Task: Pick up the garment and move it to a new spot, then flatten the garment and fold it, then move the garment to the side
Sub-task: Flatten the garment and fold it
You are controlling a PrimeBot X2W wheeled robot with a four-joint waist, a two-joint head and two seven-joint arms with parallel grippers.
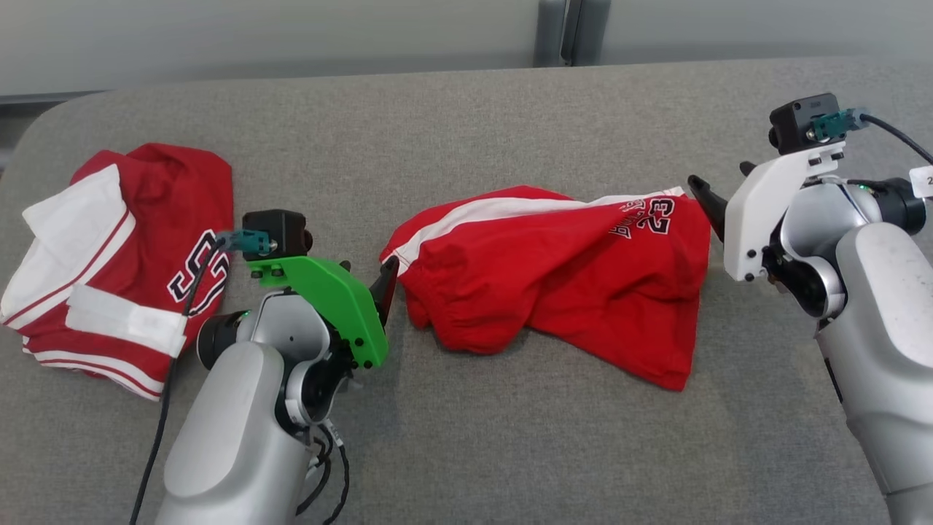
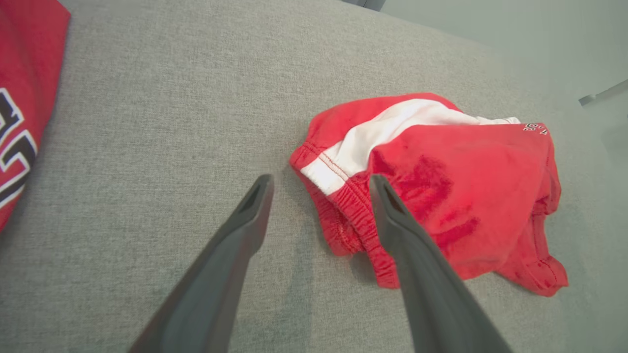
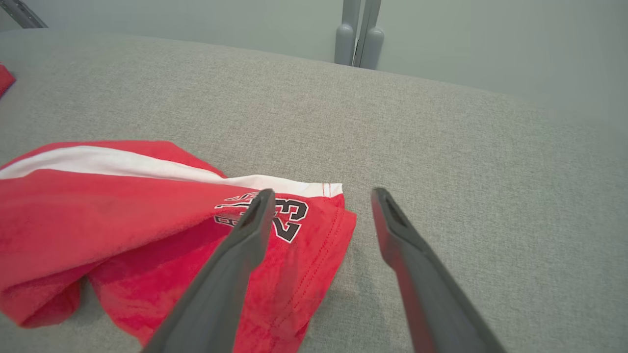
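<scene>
On the grey table (image 1: 510, 452), left to right | far left: one folded red jersey (image 1: 116, 270), well apart | left gripper (image 2: 320, 180): fingers spread, empty, at waistband end | centre: one crumpled red shorts (image 1: 554, 277), long axis left-right between both grippers, each equally near | right gripper (image 3: 322, 192): fingers spread, empty, over numbered hem | two grippers

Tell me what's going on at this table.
A two-armed robot is working on crumpled red shorts lying on a grey fabric-covered table. Its left gripper hovers open at the waistband end, its right gripper open at the hem end with the number 23. Neither holds the cloth yet. A second red and white garment lies bunched off to the robot's left.
</scene>
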